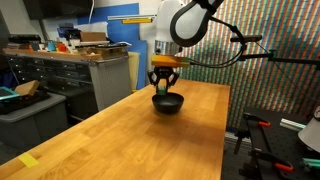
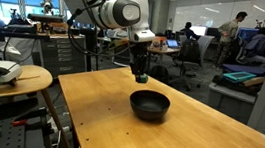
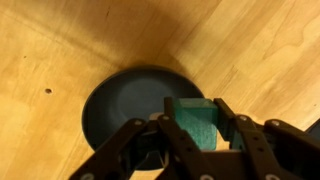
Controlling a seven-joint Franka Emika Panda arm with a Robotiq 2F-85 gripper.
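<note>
- The black two-fingered gripper (image 3: 198, 138) is clamped on a small green cube-shaped block (image 3: 195, 115), with one finger (image 3: 168, 132) flat against each of two opposite faces
- The block hangs in the air over a round, shallow black bowl (image 3: 120, 105) that stands on the light wooden table (image 3: 60, 40); block and bowl are apart
- In the wrist view the block sits over the bowl's right part, not its middle, so I would judge that a small sideways correction toward the centre makes this hold cleaner
- In an exterior view the gripper (image 1: 165, 84) is low above the bowl (image 1: 167, 103); any descent is best kept straight and slow, so the fingertips stay off the rim
- The squeeze should stay even (a cube pinched off-centre can twist), and the wrist is best held vertical so the block's underside stays level
</note>
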